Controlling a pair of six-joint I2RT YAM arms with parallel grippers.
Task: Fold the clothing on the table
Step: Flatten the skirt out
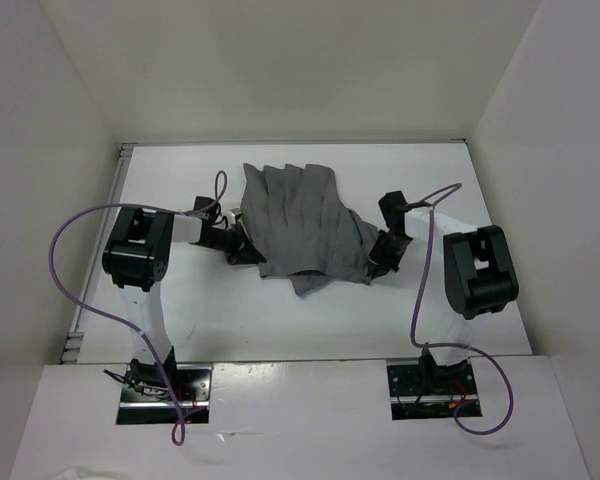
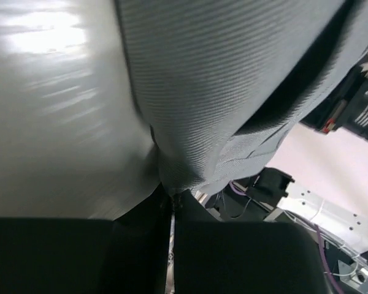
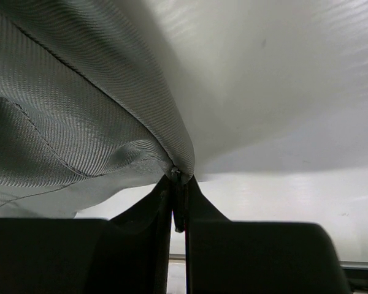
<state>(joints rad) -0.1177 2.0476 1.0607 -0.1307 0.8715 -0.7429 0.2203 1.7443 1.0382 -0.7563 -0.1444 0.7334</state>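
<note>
Robot test cell in a laboratory

A glossy white table [image 1: 280, 320] is enclosed on three sides by plain white walls [image 1: 40, 200]. A left robot arm [image 1: 140, 250] and a right robot arm [image 1: 480, 270] are bolted on black plates [image 1: 202, 398] set in a white front ledge [image 1: 300, 420]. Purple cables [image 1: 54, 250] are led in loose loops from the bases up to the arms, as is done in an experimental setup.
</note>
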